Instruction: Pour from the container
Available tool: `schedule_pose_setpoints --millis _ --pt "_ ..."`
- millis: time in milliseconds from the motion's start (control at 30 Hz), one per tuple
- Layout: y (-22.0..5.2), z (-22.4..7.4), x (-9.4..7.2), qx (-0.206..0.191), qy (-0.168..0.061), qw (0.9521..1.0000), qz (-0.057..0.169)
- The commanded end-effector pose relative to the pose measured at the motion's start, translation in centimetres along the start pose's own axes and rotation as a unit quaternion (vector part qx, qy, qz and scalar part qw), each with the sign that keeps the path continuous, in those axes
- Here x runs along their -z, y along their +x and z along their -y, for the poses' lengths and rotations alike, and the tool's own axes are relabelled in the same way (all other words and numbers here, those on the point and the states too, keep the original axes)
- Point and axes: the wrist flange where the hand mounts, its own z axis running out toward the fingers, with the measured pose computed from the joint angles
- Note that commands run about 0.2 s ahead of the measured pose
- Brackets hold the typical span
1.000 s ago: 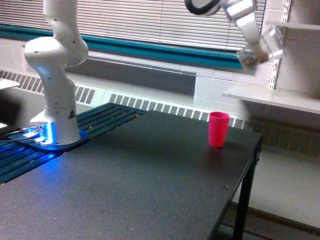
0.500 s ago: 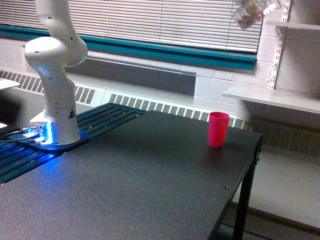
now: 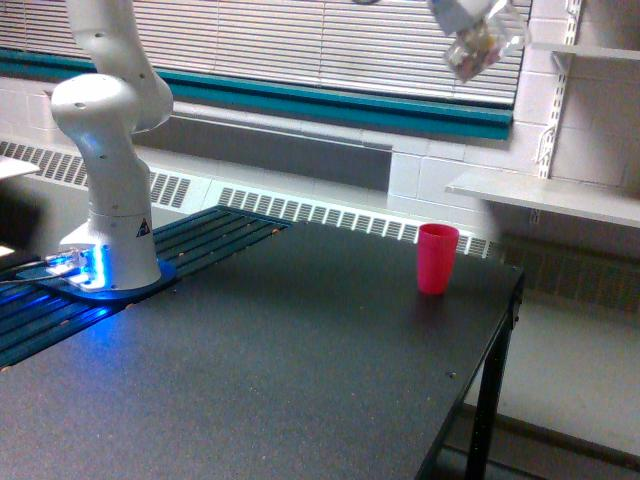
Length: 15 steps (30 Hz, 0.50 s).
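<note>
Far below and to the exterior view's left of the gripper [image 3: 470, 15] stands the arm's base [image 3: 110, 255]; the pink cup [image 3: 437, 258] sits beneath it; the gripper grasps the container [image 3: 482, 45] high up, tilted; it looks light, stiff and slippery; a mid-wall grip suits.

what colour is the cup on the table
Pink-red; the cup shows clearly in the exterior view.
</note>
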Motion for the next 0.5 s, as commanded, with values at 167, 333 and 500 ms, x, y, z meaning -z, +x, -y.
schedule_pose_setpoints --millis 167,333,500 --pt "-4.6 1.1 -2.9 0.056 -0.002 0.9979 0.030" --pt "-7.1 1.4 -4.3 0.075 -0.003 0.9960 0.049" --pt "-9.5 1.3 -5.8 0.090 -0.006 0.9933 0.071"
